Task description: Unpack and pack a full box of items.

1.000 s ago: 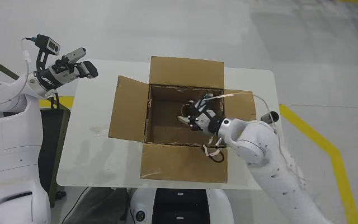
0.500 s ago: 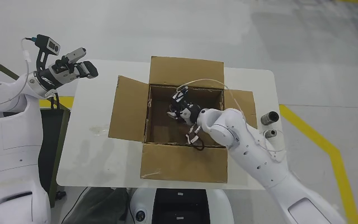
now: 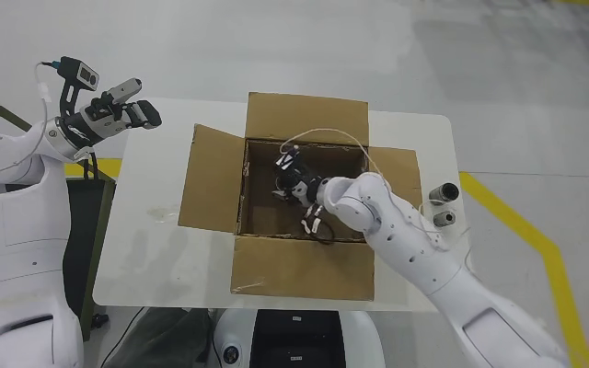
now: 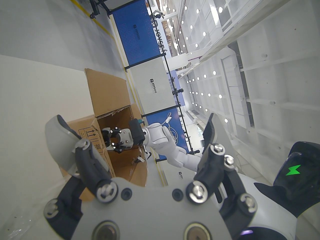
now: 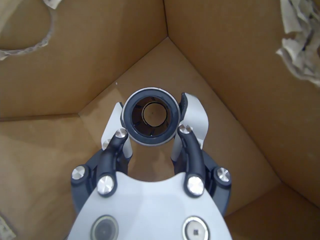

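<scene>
Cardboard box [image 5: 225, 38] floor corner lies beneath the right pincer [image 5: 152, 104], which grasps a black-rimmed cylinder [image 5: 151, 116], axis pointing at that floor; the left pincer [image 3: 147, 114] hangs released, well apart.

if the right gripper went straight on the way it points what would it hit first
Most likely the bare floor of the cardboard box, near a corner. The right gripper is shut on a black-rimmed tube, so the tube's far end would probably touch first. How close it already is cannot be judged.

Upright-arrow handling marks on the cardboard box [image 4: 88, 133], and a green lightning-bolt sign on a black module [image 4: 293, 170]
</scene>
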Tool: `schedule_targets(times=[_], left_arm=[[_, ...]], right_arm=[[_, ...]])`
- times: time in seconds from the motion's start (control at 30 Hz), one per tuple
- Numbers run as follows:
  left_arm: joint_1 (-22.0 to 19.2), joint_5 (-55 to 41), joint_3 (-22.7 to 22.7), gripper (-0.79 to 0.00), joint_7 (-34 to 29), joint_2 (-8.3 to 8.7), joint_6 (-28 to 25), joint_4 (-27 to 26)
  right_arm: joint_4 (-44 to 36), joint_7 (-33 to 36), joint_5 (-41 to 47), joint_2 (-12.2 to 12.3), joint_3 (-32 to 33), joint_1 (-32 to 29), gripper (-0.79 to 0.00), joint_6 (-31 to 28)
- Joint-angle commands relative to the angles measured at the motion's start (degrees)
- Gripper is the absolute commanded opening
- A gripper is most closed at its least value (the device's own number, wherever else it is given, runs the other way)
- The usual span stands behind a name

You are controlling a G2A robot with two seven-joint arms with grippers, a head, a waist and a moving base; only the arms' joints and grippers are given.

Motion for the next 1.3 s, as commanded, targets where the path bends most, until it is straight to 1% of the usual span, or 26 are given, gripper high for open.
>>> schedule_targets(times=[0.0, 0.1, 0.13, 0.17, 0.27, 0.33, 0.5, 0.57, 0.63, 0.83, 0.87, 1.0, 1.1, 1.27], left_arm=[[0.0, 0.0, 0.0, 0.0, 0.0, 0.0, 0.0, 0.0], [0.0, 0.0, 0.0, 0.0, 0.0, 0.0, 0.0, 0.0], [0.0, 0.0, 0.0, 0.0, 0.0, 0.0, 0.0, 0.0], [0.0, 0.0, 0.0, 0.0, 0.0, 0.0, 0.0, 0.0], [0.0, 0.0, 0.0, 0.0, 0.0, 0.0, 0.0, 0.0], [0.0, 0.0, 0.0, 0.0, 0.0, 0.0, 0.0, 0.0], [0.0, 0.0, 0.0, 0.0, 0.0, 0.0, 0.0, 0.0], [0.0, 0.0, 0.0, 0.0, 0.0, 0.0, 0.0, 0.0], [0.0, 0.0, 0.0, 0.0, 0.0, 0.0, 0.0, 0.0], [0.0, 0.0, 0.0, 0.0, 0.0, 0.0, 0.0, 0.0], [0.0, 0.0, 0.0, 0.0, 0.0, 0.0, 0.0, 0.0], [0.0, 0.0, 0.0, 0.0, 0.0, 0.0, 0.0, 0.0], [0.0, 0.0, 0.0, 0.0, 0.0, 0.0, 0.0, 0.0], [0.0, 0.0, 0.0, 0.0, 0.0, 0.0, 0.0, 0.0]], right_arm=[[1.1, 0.1, 0.0, -0.4, -0.5, 0.7, -0.754, 0.0], [2.3, 0.0, 0.2, -0.9, -1.0, 1.5, -0.61, 0.0], [2.6, 0.0, 0.1, -1.0, -1.1, 1.6, -0.514, 0.1], [2.8, 0.0, 0.1, -1.1, -1.2, 1.7, -0.465, 0.1], [2.9, 0.1, -0.4, -1.4, -1.5, 1.6, -0.406, 0.2], [2.6, 0.3, -0.8, -1.5, -1.6, 1.2, -0.385, 0.3], [0.1, 0.5, -2.2, -1.4, -1.5, 0.0, -0.2, 0.3], [-1.4, 0.5, -2.9, -1.3, -1.1, -0.7, -0.172, 0.5], [-3.3, 0.3, -3.8, -1.0, -0.5, -1.5, -0.117, 0.7], [-12.0, -0.1, -6.7, 0.6, 3.6, -5.8, -0.086, 1.5], [-13.9, 0.0, -7.3, 0.9, 4.5, -6.9, -0.065, 1.6], [-21.3, 0.6, -9.2, 2.4, 8.2, -11.5, -0.049, 1.1], [-26.2, 0.9, -10.3, 3.3, 10.9, -15.0, -0.015, 0.5], [-32.6, 1.2, -11.1, 4.8, 15.9, -20.5, 0.0, -1.0]])
